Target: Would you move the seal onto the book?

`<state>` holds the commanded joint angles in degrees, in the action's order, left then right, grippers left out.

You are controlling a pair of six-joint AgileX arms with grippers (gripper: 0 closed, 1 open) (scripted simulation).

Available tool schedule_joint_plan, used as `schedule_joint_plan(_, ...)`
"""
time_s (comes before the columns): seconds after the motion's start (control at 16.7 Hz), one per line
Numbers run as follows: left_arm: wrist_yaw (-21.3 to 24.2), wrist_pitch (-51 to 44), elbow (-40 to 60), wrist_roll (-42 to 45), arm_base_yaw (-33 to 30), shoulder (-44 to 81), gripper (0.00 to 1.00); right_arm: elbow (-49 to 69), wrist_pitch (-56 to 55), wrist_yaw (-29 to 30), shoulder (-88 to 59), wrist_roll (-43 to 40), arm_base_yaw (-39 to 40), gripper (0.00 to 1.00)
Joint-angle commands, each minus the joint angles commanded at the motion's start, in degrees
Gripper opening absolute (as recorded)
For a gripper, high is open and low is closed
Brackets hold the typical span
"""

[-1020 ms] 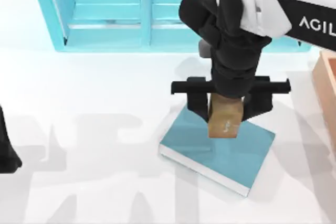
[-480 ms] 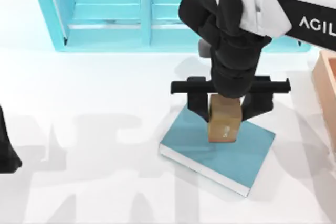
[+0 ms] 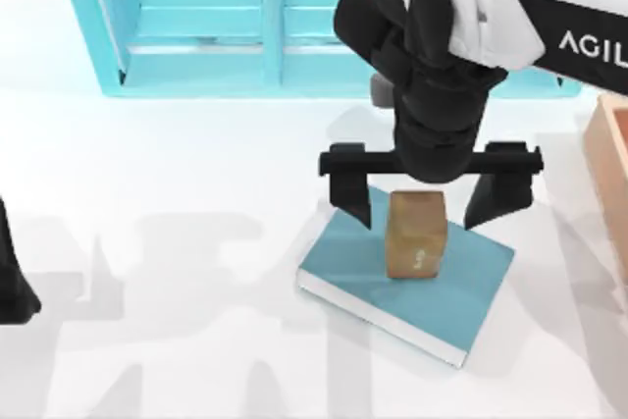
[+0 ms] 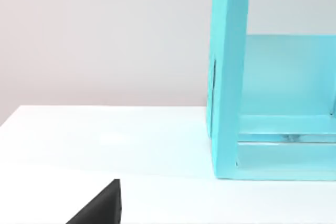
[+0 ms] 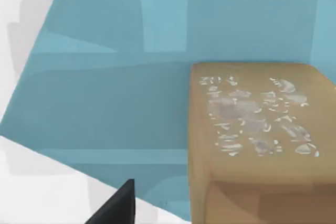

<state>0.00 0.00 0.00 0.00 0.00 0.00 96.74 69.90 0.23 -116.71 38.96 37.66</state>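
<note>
**Seal stands on the book, fingers spread wide**

Between the right gripper's [image 3: 433, 199] two fingers [image 3: 352, 193], the seal [image 3: 416, 234] stands upright on the book [image 3: 363, 262], touching neither finger. Both fingers are released, spread well apart, one to each side of the seal. The book lies flat on the white tabletop [image 3: 177, 183], beneath the gripper. At the tabletop's left edge, the left arm [image 3: 12, 282] sits parked.
</note>
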Motion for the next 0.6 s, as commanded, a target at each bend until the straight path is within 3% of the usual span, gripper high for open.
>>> schedule_joint_plan(0.6,0.0,0.0,0.0,0.0,0.0,0.0,1.0,4.5,4.9,0.0,0.3,-0.1,0.0,1.0)
